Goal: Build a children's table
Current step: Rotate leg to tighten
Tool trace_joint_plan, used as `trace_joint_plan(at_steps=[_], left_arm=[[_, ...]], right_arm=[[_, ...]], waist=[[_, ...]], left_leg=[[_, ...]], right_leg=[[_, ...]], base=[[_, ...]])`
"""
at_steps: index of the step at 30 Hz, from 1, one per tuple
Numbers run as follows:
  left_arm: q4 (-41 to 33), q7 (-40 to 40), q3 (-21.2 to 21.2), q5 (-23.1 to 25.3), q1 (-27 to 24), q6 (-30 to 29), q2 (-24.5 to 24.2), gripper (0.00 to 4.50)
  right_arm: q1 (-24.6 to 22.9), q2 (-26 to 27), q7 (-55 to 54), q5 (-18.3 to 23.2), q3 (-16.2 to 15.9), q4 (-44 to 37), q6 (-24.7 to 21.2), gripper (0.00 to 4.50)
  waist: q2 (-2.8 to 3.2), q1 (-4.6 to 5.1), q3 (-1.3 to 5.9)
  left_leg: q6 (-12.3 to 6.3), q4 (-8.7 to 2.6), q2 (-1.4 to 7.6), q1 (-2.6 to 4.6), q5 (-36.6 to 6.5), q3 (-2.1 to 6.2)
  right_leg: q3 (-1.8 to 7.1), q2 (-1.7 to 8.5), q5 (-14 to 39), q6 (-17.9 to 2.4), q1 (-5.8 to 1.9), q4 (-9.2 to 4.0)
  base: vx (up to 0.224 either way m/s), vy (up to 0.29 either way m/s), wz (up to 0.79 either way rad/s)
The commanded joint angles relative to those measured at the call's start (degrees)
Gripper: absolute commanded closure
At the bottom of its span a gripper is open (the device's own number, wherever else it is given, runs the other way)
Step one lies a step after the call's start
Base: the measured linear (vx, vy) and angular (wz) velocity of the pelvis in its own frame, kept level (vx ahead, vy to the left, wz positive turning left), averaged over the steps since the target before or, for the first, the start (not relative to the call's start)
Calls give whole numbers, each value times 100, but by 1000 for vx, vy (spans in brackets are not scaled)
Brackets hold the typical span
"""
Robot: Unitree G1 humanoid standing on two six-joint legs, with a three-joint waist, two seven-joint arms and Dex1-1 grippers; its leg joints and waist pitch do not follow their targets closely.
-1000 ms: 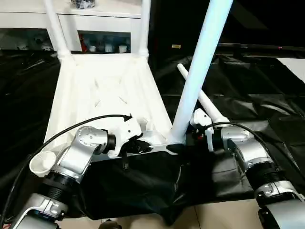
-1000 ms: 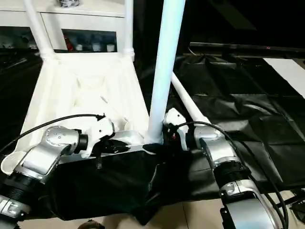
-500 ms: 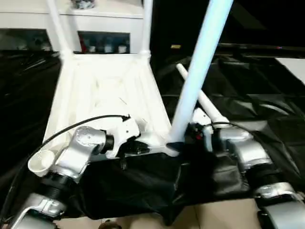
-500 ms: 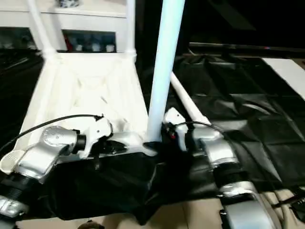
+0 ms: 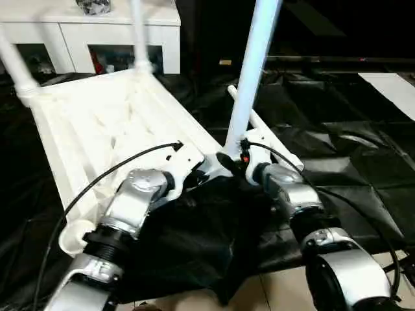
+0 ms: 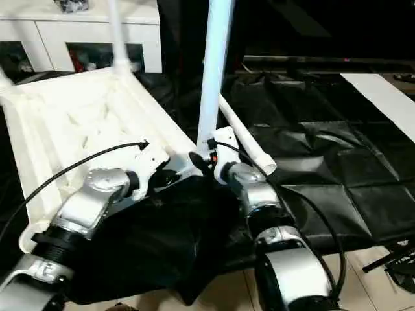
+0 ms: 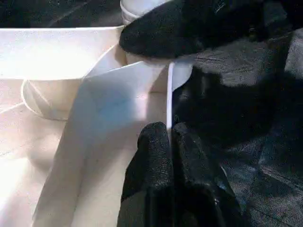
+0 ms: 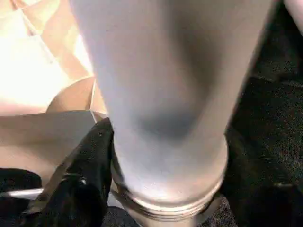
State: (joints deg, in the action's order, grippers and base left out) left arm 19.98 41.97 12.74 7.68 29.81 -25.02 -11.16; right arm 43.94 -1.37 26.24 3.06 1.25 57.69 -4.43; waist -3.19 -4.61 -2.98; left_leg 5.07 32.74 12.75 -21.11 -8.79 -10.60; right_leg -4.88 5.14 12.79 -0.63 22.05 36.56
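The white table top [image 5: 97,129] lies upside down on black sheeting [image 5: 363,129], ribbed underside up, filling the left half of the head-camera frame and running from the upper left down toward the centre. Two legs already stand in its far corners: one [image 5: 137,32] at top centre-left, another [image 5: 14,68] at the far left edge. A third leg [image 5: 254,65] rises steeply from the near right corner socket [image 5: 220,162] at the middle of the frame and runs out of the top edge. A fourth leg [image 5: 272,136] lies flat on the sheeting just right of it, angled toward the lower right. The empty near-left socket [image 5: 74,236] sits at lower left.

The left gripper [image 7: 168,137] pinches the thin edge of the table top by that central socket, its two black fingers narrowed tight on the rim. The right gripper [image 5: 235,161] is at the foot of the upright leg; in the right wrist view two black fingers stand on either side of the leg's threaded base, clamped around it.

A white cabinet [image 5: 97,32] stands along the top left, with small items behind its glass.
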Motion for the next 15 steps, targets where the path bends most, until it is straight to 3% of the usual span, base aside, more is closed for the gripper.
trace_joint_plan(at_steps=[1, 4, 9, 15], left_arm=[[-462, 156, 342, -366, 89, 288, 477, 450], [-488, 311, 333, -422, 28, 433, 319, 450], [-559, 611, 289, -494, -87, 562, 114, 450], [-663, 1504, 275, -786, -216, 869, -329, 450]], right_arm=[[-27, 352, 503, -36, -337, 180, -143, 86], [-133, 105, 955, -131, -542, -18, 14, 52], [-341, -265, 1811, -178, -745, -373, 268, 52], [-744, -939, 3333, 109, -911, -1288, 246, 52]], waist=[[10, -23, 382], [8, -40, 386], [0, -65, 386], [-6, -101, 360]], left_leg=[[-128, -316, 82, 58, -893, 11], [-190, -306, 84, 57, -828, 2], [-309, -292, 85, 57, -745, -7], [-304, -310, 101, 81, -1007, -11]], right_leg=[[296, 305, 246, -1166, -245, -417], [293, 306, 91, -1177, -261, -408], [294, 309, -19, -1222, -268, -409], [297, 308, 413, -1190, -240, -456]], base=[[0, 0, 0], [0, 0, 0], [0, 0, 0], [0, 0, 0]])
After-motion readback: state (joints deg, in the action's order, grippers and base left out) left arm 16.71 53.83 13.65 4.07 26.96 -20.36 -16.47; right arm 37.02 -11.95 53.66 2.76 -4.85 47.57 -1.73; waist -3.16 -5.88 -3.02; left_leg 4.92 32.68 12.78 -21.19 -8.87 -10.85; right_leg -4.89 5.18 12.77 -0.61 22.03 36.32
